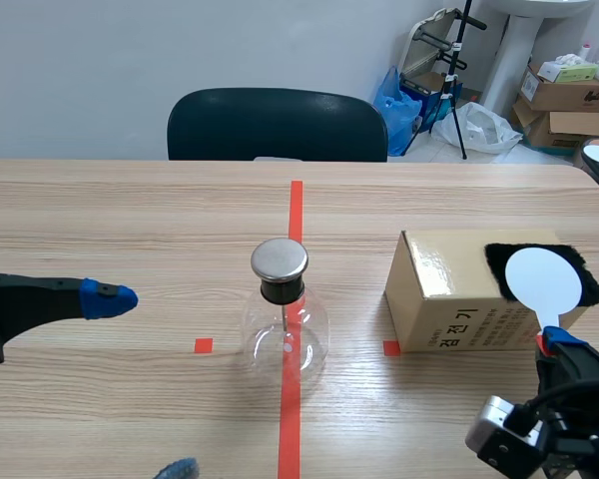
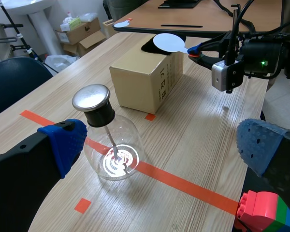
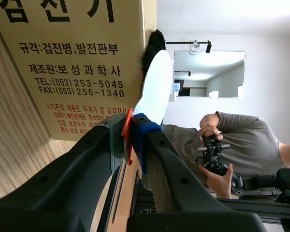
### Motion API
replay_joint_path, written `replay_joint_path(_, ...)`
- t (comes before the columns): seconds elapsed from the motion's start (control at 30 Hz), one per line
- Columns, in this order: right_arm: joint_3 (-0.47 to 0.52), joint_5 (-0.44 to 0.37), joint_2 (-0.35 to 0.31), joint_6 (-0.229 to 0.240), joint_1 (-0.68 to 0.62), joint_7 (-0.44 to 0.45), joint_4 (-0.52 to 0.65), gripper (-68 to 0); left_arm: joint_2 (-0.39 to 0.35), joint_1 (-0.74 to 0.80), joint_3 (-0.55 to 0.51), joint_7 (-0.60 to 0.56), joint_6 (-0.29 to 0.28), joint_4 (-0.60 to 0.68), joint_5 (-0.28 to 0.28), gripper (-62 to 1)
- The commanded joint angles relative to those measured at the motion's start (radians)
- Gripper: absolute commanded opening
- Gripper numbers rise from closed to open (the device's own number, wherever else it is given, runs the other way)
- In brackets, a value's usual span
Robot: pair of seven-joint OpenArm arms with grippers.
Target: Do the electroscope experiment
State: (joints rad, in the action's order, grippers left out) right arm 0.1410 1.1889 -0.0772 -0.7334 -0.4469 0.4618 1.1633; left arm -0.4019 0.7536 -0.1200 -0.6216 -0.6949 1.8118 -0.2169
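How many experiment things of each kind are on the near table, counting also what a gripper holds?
glass electroscope flask: 1
cardboard box: 1
black fur cloth: 1
white disc paddle, held by the right gripper: 1
Total: 4

The left tool [image 2: 160,143] holds its blue-padded fingers [image 2: 65,142] wide apart, and a clear glass flask [image 2: 108,145] with a black stopper and flat silver cap stands upright on the light wooden worktop [image 2: 198,130] just ahead of the left finger. Beyond it a tan cardboard box [image 2: 145,79] carries a black furry patch [image 2: 149,46], over which the right tool [image 2: 197,49] grips a white round disc [image 2: 169,42]. A red, green and blue toy brick [image 2: 263,217] lies beside the right finger.
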Motion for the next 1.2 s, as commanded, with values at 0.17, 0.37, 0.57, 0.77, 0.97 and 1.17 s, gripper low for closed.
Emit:
replay_joint_path(0.17,0.002,0.055,-0.006,-0.050,-0.002,-0.050,0.020,-66.5,0.002,0.008,0.032,-0.013,-0.001,0.005,0.010,1.4)
replay_joint_path(0.37,-0.044,0.092,-0.007,-0.050,-0.008,-0.172,0.083,-66.5,0.002,0.008,0.036,-0.009,-0.001,0.005,0.010,1.4)
replay_joint_path(0.57,-0.105,0.138,-0.014,-0.050,-0.036,-0.276,0.188,-66.5,-0.012,-0.032,0.036,0.098,-0.001,0.002,0.010,1.4)
replay_joint_path(0.77,-0.180,0.198,-0.014,-0.050,-0.055,-0.361,0.285,-66.5,-0.079,-0.106,0.051,0.163,-0.001,-0.059,0.014,-38.9)
replay_joint_path(0.97,-0.278,0.272,-0.017,-0.050,-0.054,-0.460,0.341,-66.5,-0.156,-0.217,0.150,0.095,-0.001,-0.214,0.014,-57.8)
replay_joint_path(1.17,-0.386,0.272,-0.020,-0.050,-0.050,-0.556,0.357,-66.5,-0.158,-0.391,0.295,0.039,-0.001,-0.439,0.014,-57.8)
